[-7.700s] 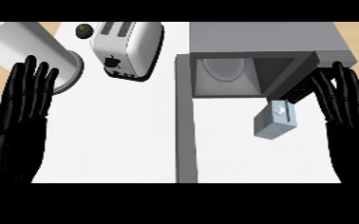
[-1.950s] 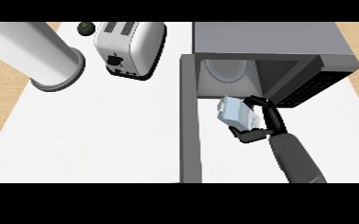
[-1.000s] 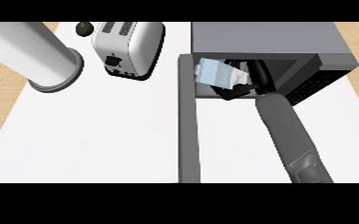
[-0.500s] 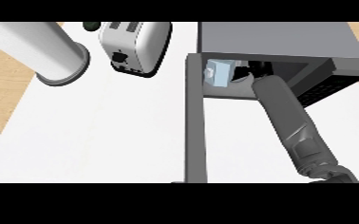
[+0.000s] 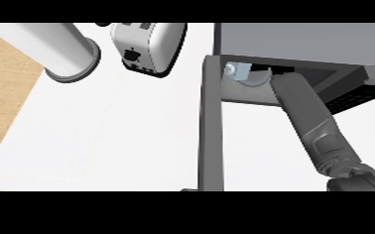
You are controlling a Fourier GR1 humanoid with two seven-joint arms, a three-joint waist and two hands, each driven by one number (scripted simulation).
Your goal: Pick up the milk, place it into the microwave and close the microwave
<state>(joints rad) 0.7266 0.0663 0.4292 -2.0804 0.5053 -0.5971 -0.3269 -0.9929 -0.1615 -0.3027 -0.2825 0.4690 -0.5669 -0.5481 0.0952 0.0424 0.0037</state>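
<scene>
The microwave [image 5: 293, 37] stands at the upper right, its door [image 5: 210, 129] swung open and seen edge-on as a long dark grey bar. The milk [image 5: 236, 71], a small pale blue-white carton, shows just inside the opening at its left end, above the white turntable plate [image 5: 253, 79]. My right forearm [image 5: 307, 114] reaches up from the lower right into the cavity. The right hand is almost wholly hidden under the microwave's top, next to the milk. My left hand shows nowhere.
A silver toaster [image 5: 150, 47] stands left of the microwave door. A large white cylinder [image 5: 62, 49] is at the upper left. The white counter [image 5: 110, 139] ends at a wooden strip [image 5: 15, 84] on the left.
My right arm has stretched further into the microwave, carrying the milk from the front of the opening deeper inside. The hand has gone out of sight and the view has shifted slightly.
</scene>
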